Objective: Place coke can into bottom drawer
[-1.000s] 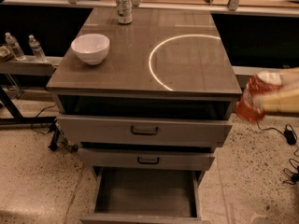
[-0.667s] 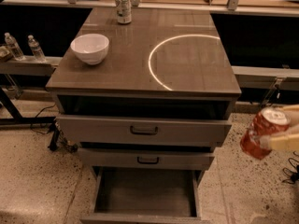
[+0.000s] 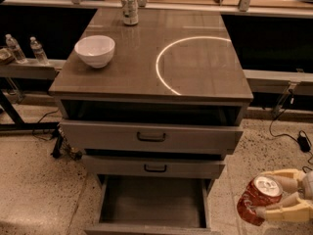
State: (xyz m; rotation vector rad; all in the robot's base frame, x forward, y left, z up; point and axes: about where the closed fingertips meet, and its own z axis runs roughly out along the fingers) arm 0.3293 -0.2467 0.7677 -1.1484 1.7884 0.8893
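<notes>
The red coke can (image 3: 257, 199) with its silver top is held at the lower right, tilted, over the floor to the right of the cabinet. My gripper (image 3: 279, 198) is shut on it, with cream fingers (image 3: 284, 210) wrapped around the can's right side. The bottom drawer (image 3: 151, 202) is pulled open at the foot of the cabinet, with grey walls and a bare grey floor. The can is to the right of the drawer, outside it, at about the height of the drawer's front part.
A white bowl (image 3: 95, 50) and a silver-green can (image 3: 129, 8) stand on the cabinet top (image 3: 195, 72). The two upper drawers (image 3: 151, 137) stick out slightly. Water bottles (image 3: 38, 50) stand on a shelf at left. Cables (image 3: 293, 131) lie on the floor at right.
My gripper has carried the coke can downward and slightly left, from beside the top drawer to beside the bottom drawer. Nothing else has moved.
</notes>
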